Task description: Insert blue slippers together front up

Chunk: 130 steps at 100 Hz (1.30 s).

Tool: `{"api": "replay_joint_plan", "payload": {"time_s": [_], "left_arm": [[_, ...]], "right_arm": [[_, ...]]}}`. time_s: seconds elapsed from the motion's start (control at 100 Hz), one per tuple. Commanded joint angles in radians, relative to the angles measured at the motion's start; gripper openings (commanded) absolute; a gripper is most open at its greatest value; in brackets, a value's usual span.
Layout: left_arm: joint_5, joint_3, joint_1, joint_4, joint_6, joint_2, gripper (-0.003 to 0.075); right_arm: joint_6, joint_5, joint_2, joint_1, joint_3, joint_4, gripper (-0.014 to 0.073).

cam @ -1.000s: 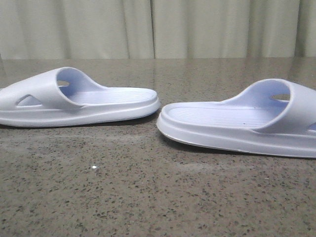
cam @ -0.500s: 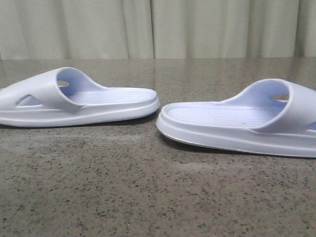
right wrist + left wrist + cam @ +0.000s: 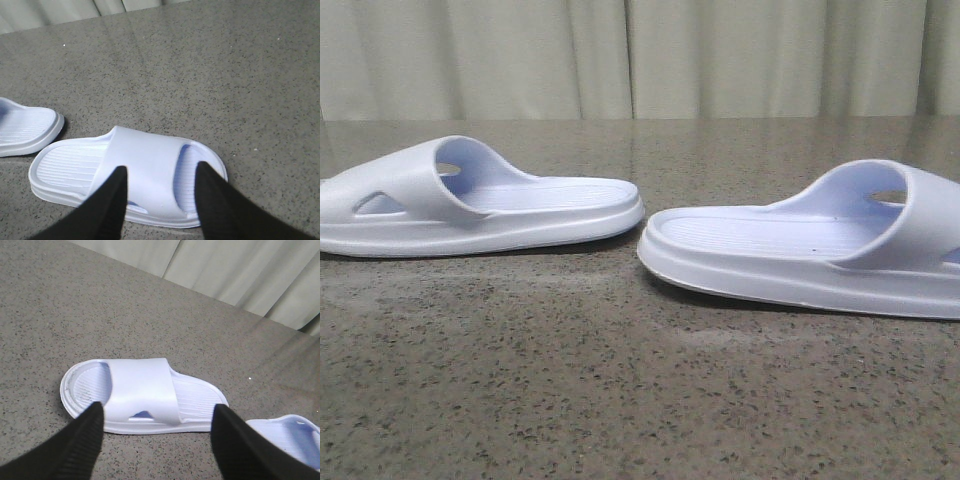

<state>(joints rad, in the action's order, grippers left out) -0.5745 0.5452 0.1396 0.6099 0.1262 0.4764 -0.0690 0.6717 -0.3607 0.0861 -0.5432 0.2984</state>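
Two pale blue slippers lie sole-down on the speckled table, heels facing each other with a small gap between. The left slipper has its strap at the far left, and the right slipper has its strap at the far right. Neither arm shows in the front view. In the left wrist view my left gripper is open above the left slipper, with nothing between its fingers. In the right wrist view my right gripper is open above the strap of the right slipper, holding nothing.
The table is grey-brown speckled stone. A pale curtain hangs behind its far edge. In each wrist view the other slipper shows at the frame's edge: the right slipper and the heel of the left slipper.
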Motion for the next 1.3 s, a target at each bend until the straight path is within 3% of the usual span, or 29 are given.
{"api": "replay_joint_plan", "payload": {"time_s": [0.0, 0.15, 0.44, 0.89, 1.29], "left_arm": [[0.049, 0.034, 0.009, 0.037, 0.01, 0.012, 0.0575], [0.067, -0.002, 0.009, 0.046, -0.007, 0.015, 0.0571], [0.254, -0.053, 0.009, 0.083, -0.21, 0.112, 0.0571], [0.342, -0.053, 0.009, 0.25, -0.211, 0.457, 0.0571], [0.372, -0.053, 0.009, 0.327, -0.209, 0.543, 0.0571]], "right_arm": [[-0.004, -0.061, -0.016, 0.0, -0.034, 0.017, 0.0398], [-0.004, -0.061, -0.016, 0.0, -0.034, 0.017, 0.0405], [-0.004, -0.06, -0.016, 0.0, -0.034, 0.019, 0.0405], [-0.004, -0.058, -0.016, 0.0, -0.034, 0.046, 0.0404], [-0.004, -0.06, -0.016, 0.0, -0.034, 0.046, 0.0405]]}}
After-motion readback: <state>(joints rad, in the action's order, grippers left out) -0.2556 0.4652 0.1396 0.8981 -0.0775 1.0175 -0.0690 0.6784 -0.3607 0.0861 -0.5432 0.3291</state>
